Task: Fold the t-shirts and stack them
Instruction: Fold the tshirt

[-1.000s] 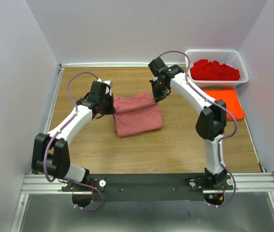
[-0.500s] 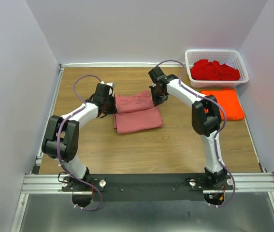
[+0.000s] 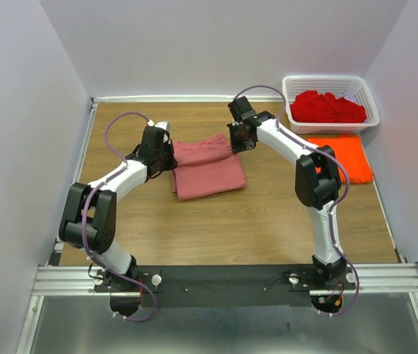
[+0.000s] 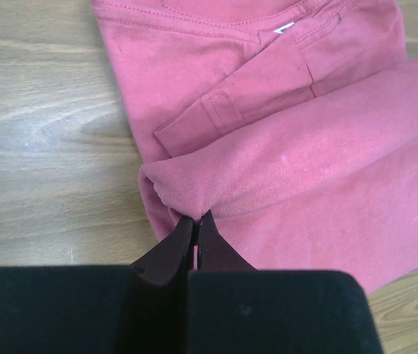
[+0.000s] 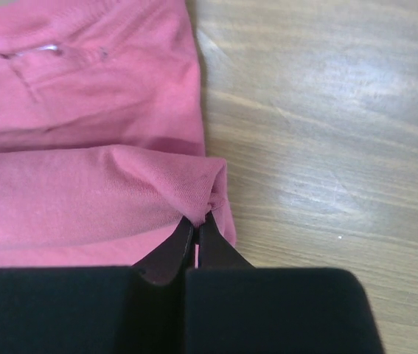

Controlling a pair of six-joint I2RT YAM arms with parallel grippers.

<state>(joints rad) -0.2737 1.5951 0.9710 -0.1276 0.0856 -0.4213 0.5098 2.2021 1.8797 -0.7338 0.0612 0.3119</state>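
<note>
Now: salmon-pink t-shirt [image 3: 207, 171] lies half-folded on the table [image 3: 267, 221]. The left gripper [image 4: 196, 220] is clamped on its left fold edge, the right gripper [image 5: 197, 220] on its right (cloth bunched at both tips). Flat beside the basket [image 3: 332, 80] of red t-shirts [image 3: 326, 108]: orange t-shirt [image 3: 345, 162].

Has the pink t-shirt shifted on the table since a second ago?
Yes. The pink t-shirt has slid slightly farther from the mounting rail, up the table, pinched at its folded edge by the left hand and right hand.
</note>
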